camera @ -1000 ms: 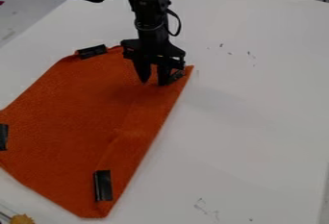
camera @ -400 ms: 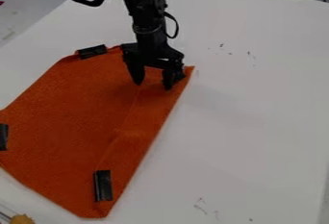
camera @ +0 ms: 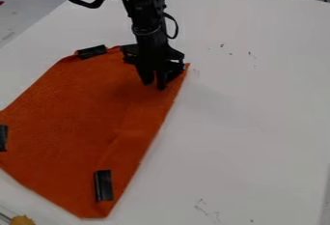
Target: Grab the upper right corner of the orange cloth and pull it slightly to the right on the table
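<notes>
White table (camera: 258, 122) under a steeply downward black arm (camera: 147, 14), claw (camera: 155, 85) clamped on orange cloth (camera: 71, 113).

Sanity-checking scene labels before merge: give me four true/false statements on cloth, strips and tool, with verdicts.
1. The tool is at the orange cloth's far right part. True.
2. The cloth hangs off the right edge of the white table. False: its right edge lies on the table, well short of that.
3. A black strip lies near the cloth's nearest corner. True.
4. Every visible black strip lies at the cloth's centre. False: they lie around its border.
</notes>
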Robot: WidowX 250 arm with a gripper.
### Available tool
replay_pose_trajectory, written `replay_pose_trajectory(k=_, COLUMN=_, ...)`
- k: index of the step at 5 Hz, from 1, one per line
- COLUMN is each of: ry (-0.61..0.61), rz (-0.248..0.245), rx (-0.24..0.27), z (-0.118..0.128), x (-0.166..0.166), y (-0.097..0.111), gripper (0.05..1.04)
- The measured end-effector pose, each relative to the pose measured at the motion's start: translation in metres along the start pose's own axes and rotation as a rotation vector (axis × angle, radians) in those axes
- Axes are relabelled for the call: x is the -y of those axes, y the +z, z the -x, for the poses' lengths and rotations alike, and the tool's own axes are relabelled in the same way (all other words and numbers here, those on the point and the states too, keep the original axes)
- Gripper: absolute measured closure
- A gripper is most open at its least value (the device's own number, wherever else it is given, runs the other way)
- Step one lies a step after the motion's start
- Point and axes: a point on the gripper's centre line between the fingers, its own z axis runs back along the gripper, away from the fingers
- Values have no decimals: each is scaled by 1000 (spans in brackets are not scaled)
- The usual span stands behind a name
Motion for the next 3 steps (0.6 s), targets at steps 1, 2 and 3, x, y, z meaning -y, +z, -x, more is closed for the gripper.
replay_pose_trajectory(k=1, ry=4, rz=-19, rx=-16, z=1, x=-3, y=1, gripper=963)
replay_pose_trajectory(k=2, ry=-26, rz=-43, rx=-28, z=-4, x=4, y=7, gripper=1026)
replay_pose_trajectory(k=3, ry=-53, rz=-73, rx=6, z=-19, x=20, y=16, gripper=1030)
